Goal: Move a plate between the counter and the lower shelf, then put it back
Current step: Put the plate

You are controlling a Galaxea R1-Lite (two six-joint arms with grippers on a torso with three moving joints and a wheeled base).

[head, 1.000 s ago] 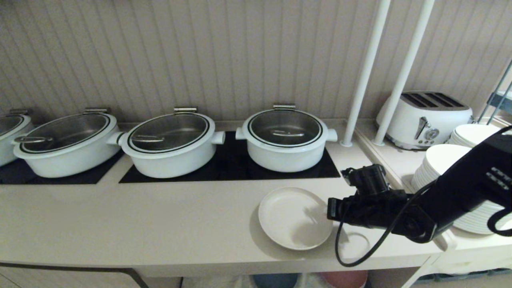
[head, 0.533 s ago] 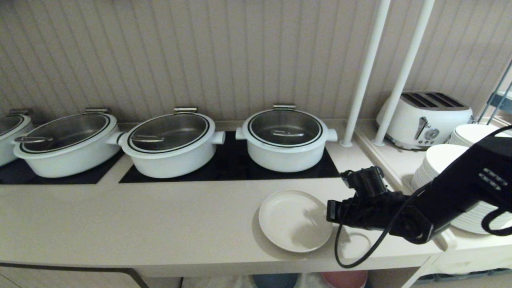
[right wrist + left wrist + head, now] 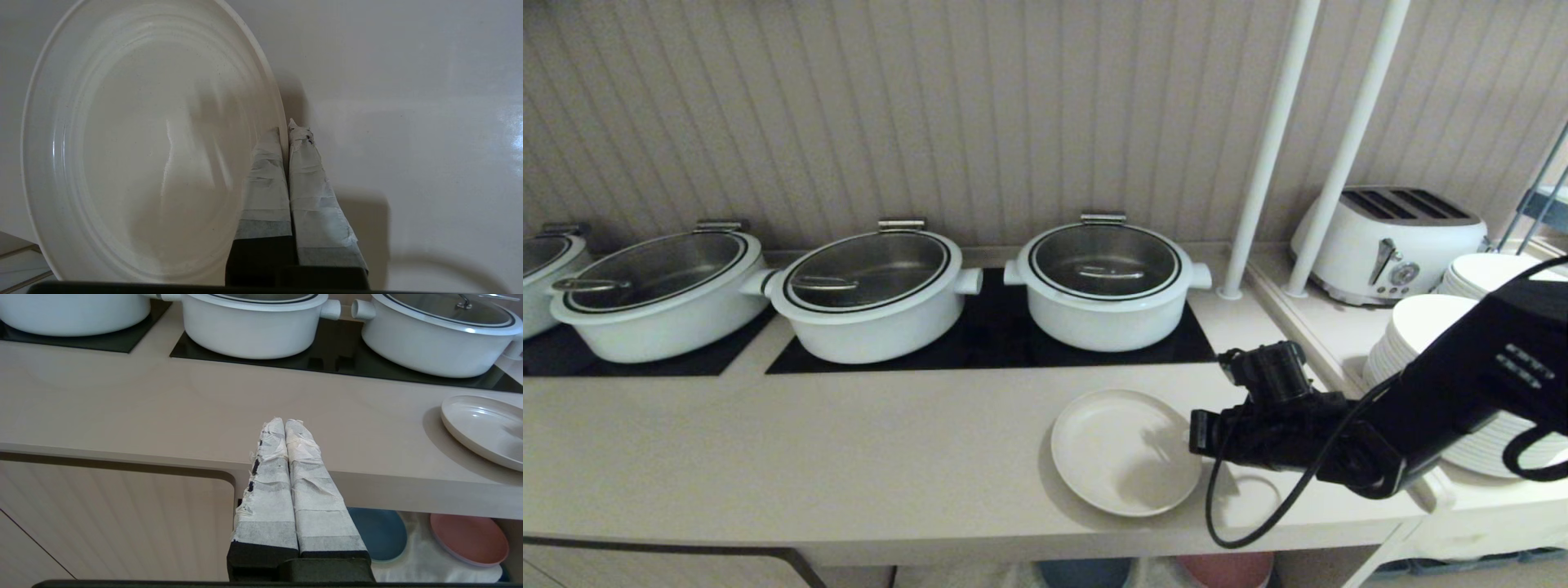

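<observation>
The right gripper (image 3: 288, 130) pinches the near rim of the plate (image 3: 1125, 451), one finger inside, one outside, so it lifts by its edge off the counter (image 3: 849, 457). The left gripper (image 3: 284, 425) waits below, pressed together.

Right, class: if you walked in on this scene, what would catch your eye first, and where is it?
Probably the black right arm's claw, shut on the rim of the cream plate near the counter's front edge. Next, the row of white lidded pots on black panels along the back wall. Then the white toaster and stacked white plates on the side ledge to the right.
</observation>
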